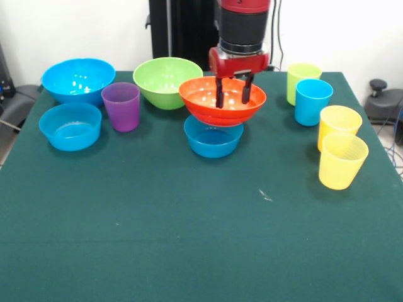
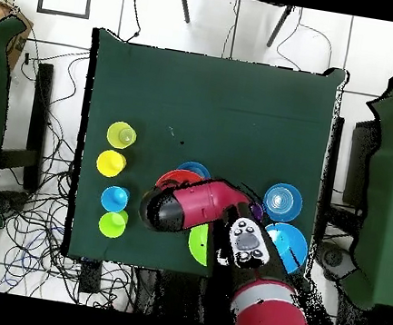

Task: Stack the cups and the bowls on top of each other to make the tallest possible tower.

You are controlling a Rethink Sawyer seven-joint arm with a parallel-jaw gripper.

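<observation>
Now, stage: the orange bowl [image 1: 222,100] sits on or just above a small blue bowl [image 1: 213,138] near the middle of the surface [image 1: 189,239]; whether its weight already rests there, I cannot tell.
Fingers: the gripper [image 1: 232,92] hangs down into the orange bowl, its two black fingers [image 1: 219,92] set apart and standing inside the bowl's hollow; they seem not to pinch the rim, though the far wall is hidden behind them.
Rest of the set: purple cup [image 1: 121,106], large blue bowl [image 1: 78,80], second small blue bowl [image 1: 70,126] and green bowl [image 1: 167,82] stand apart on one side; green cup [image 1: 302,82], blue cup [image 1: 312,101] and two yellow cups [image 1: 340,146] on the other.
Risk: the orange bowl is wider than the bowl under it, so an off-centre seat would likely let it tip or slide; fingers catching the inner wall on the way up could drag it off.
Front view gives: the stack's height, the fingers and the bowl's seat.
Overhead view gives: the spread of pieces across the surface, but the arm [image 2: 197,209] covers most of the orange bowl and the fingers entirely.
</observation>
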